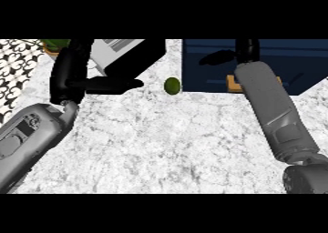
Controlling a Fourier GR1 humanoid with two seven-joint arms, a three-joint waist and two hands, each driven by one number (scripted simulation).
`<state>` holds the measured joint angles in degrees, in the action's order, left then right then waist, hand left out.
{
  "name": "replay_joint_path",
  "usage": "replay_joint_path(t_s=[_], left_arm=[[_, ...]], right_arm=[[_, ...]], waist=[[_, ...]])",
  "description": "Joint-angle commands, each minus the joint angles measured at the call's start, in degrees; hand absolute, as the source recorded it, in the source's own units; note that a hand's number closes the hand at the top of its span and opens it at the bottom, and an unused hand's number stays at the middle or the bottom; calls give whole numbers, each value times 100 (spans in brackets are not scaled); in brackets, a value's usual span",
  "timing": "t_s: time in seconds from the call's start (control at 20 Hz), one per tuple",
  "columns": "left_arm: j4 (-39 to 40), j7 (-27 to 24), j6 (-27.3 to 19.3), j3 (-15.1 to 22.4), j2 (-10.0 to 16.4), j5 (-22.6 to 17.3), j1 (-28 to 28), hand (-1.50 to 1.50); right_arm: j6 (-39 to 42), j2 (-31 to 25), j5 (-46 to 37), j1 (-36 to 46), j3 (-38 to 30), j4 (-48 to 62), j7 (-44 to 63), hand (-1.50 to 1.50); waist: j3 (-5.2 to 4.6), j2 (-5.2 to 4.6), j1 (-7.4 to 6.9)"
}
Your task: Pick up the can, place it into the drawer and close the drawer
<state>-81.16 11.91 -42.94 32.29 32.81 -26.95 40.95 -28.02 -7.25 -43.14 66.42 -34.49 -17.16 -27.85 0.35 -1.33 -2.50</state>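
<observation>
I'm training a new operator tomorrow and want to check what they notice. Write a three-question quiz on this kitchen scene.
1. True or false: the green oval object lies inside the dark blue drawer.
2. Which hand is up at the drawer? A) left hand B) right hand C) neither
3. Fill in: the left hand's fingers are ____ (straight or curled).

Key: 1 false, it lies on the counter beside the drawer; 2 B; 3 straight.
</observation>
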Motion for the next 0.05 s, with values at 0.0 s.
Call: replay_joint_path(t_s=[0.0], left_arm=[[-232, 66, 26, -118, 94, 49, -164, -150]], right_arm=[[21, 224, 539, 251, -377, -94, -128, -150]], waist=[[-27, 62, -43]])
